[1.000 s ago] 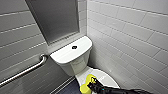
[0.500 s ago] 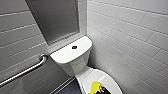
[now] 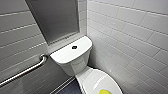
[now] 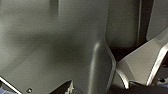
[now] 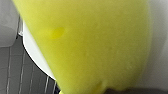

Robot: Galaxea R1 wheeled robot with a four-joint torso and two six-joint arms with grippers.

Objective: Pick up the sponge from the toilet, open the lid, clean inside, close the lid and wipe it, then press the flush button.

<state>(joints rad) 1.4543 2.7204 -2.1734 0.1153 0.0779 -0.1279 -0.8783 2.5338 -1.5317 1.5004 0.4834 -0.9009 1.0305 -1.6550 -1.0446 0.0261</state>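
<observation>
Left to right in the head view: a steel grab rail (image 3: 27, 71), the toilet (image 3: 75, 65) with its flush button (image 3: 74, 47) dark on the tank top, the lid (image 3: 95, 80) closed, and the sponge (image 3: 105, 92) over the lid's near end. Within the last second that yellow patch has slid there from mid-lid, along with the dark arm that covered it, so the pickup has probably taken hold. The right wrist view adds the close-up, with the sponge looming right against the right pincer and the tiled floor (image 5: 15, 72) beyond. Whether either pincer is wide, narrow or gripping cannot be told.
</observation>
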